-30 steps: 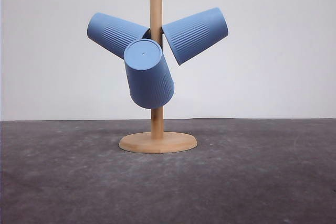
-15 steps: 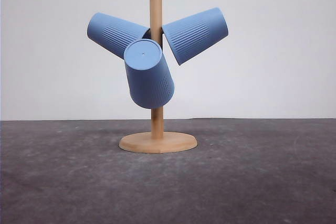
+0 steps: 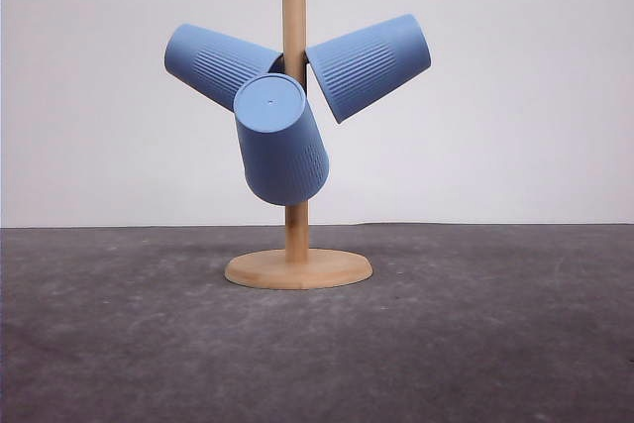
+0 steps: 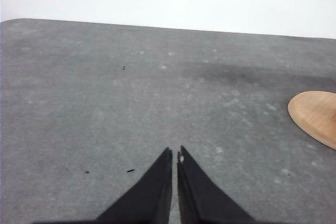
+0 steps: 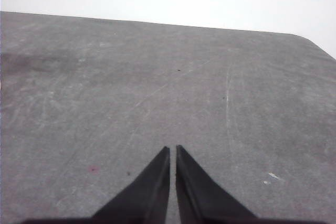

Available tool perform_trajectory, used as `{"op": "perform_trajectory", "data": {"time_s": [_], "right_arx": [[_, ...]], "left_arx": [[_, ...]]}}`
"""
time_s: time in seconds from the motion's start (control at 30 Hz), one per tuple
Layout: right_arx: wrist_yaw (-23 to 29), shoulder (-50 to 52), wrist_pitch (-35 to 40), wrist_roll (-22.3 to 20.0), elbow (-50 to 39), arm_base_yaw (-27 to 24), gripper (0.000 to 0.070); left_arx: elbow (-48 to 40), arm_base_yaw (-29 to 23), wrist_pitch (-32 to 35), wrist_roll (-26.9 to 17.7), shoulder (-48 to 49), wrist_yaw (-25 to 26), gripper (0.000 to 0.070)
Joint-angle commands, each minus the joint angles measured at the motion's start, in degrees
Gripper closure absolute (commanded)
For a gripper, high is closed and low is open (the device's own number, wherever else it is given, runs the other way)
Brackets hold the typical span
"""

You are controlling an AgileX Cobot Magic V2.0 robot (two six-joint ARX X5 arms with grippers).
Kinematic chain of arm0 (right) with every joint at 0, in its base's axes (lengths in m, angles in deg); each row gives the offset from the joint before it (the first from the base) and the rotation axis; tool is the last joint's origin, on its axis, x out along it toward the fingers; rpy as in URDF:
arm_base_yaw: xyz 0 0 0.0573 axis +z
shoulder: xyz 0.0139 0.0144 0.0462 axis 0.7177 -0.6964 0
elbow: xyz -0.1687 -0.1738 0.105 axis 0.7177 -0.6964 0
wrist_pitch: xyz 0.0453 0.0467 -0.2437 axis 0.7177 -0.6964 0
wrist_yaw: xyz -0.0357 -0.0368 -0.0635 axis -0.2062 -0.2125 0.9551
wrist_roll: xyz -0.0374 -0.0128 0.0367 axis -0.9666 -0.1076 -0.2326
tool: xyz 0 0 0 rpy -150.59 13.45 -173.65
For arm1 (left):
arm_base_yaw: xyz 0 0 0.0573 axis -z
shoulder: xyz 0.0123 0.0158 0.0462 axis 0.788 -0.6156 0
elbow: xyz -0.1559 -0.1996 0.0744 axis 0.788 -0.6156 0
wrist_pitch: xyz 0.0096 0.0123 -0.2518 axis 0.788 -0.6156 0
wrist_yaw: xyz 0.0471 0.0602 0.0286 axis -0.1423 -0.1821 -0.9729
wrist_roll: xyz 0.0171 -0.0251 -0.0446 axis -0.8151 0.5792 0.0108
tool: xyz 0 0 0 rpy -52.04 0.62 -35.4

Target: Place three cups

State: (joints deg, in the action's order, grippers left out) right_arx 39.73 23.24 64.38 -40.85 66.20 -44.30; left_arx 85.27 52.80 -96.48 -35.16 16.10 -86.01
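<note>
— Cups first: where are they, from the front?

— All three cups hang bottom-out on the wooden peg stand [image 3: 294, 96], well ahead of both my grippers. The left cup [image 3: 218, 64] tilts up to the left, the right cup [image 3: 370, 64] up to the right, and the front cup [image 3: 281, 141] points its flat base toward me. The pegs inside them are hidden, so I can't tell how deep each one sits. The stand's top is cut off by the frame.

— How would they handle?

— I judge them light, thin plastic, somewhat springy, with ribbing that should help the grip. I'd pinch across the ribbed wall near the base and pull along the peg's line. Squeezing hard could flex the wall.

— Your left wrist view?

— My left gripper [image 4: 175, 155] has its fingers pressed nearly together, holding nothing, over the grey table [image 4: 105, 103]. The stand's base [image 4: 315, 116] lies ahead and off to one side, partly cut off. A dark blue corner shows at the frame's edge, too little to name.

— And the right?

— My right gripper [image 5: 172, 151] is likewise closed to a sliver, empty, above bare tabletop. Small specks mark the surface; I can't make out what they are.
</note>
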Motion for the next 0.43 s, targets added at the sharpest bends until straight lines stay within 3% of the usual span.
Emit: {"op": "perform_trajectory", "data": {"time_s": [0.0, 0.4], "right_arx": [[0.01, -0.02, 0.57, 0.76, -0.15, 0.13, 0.0684], [0.02, -0.02, 0.57, 0.76, -0.15, 0.13, 0.0684]], "left_arx": [[-0.72, 0.02, 0.62, -0.48, 0.02, -0.26, 0.0700], [-0.72, 0.02, 0.62, -0.48, 0.02, -0.25, 0.0700]]}}
